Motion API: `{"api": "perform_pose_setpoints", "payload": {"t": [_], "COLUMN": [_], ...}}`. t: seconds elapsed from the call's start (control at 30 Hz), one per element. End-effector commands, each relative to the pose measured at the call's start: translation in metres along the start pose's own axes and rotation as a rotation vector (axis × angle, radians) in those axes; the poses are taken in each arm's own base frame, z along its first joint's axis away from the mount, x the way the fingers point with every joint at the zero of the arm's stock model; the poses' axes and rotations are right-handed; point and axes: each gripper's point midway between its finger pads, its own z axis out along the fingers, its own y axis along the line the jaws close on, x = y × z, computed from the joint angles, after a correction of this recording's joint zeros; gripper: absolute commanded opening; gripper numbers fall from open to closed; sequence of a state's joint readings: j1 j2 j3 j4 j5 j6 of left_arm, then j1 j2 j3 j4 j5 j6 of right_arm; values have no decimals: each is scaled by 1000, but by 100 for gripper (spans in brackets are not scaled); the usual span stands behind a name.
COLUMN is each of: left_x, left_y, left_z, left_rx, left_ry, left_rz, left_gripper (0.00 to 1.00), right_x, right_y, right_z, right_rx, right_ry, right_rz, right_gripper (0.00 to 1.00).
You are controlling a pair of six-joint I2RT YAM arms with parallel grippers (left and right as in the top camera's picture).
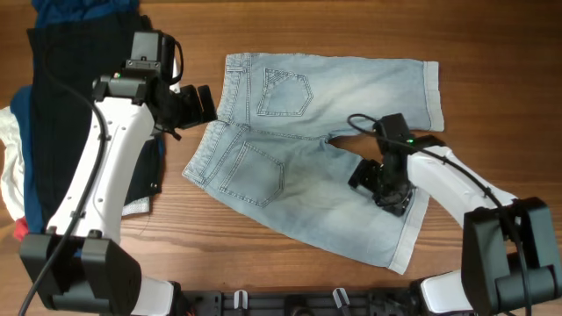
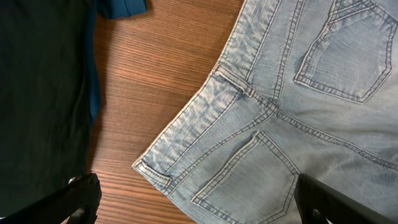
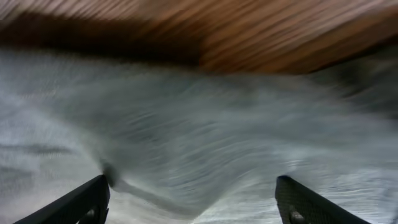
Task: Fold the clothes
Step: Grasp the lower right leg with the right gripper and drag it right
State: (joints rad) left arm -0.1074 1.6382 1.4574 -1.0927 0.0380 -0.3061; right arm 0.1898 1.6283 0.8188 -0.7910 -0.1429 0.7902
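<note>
The light blue denim shorts [image 1: 307,167] lie flat on the wooden table [image 1: 492,53], back pockets up, waistband to the left, the two legs spread to the right. My left gripper [image 1: 200,104] is open and hovers just left of the waistband; its wrist view shows the waistband and belt loop [image 2: 230,84] between its spread fingers [image 2: 196,202]. My right gripper [image 1: 382,186] is open and sits low over the near leg by the crotch; its wrist view shows blurred denim [image 3: 199,143] between its fingers [image 3: 193,199].
A pile of other clothes lies at the left: a large black garment [image 1: 70,79], navy cloth [image 1: 75,10], white cloth [image 1: 10,167] and a bit of red [image 1: 19,230]. The black garment [image 2: 37,93] fills the left of the left wrist view.
</note>
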Motion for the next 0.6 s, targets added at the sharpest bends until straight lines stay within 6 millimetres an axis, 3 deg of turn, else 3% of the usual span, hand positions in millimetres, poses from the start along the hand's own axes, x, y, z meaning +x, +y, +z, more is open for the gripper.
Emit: {"api": "perform_pose_setpoints", "payload": {"t": [0.0, 0.37, 0.5, 0.57], "left_x": [-1, -1, -1, -3], "left_y": [3, 4, 4, 3], "left_z": [7, 11, 11, 11], "left_rx": [-15, -20, -19, -17], "left_ry": [10, 21, 18, 12], "left_rz": [-21, -21, -21, -21], "left_gripper": [100, 100, 100, 100], "right_x": [-22, -83, -97, -106], "right_y": [-37, -102, -115, -106], "right_z": [5, 7, -1, -12], "right_rx": [95, 86, 65, 12], "right_ry": [-33, -104, -124, -123], "right_rz": [101, 279, 295, 260], "right_gripper": [90, 91, 94, 95]}}
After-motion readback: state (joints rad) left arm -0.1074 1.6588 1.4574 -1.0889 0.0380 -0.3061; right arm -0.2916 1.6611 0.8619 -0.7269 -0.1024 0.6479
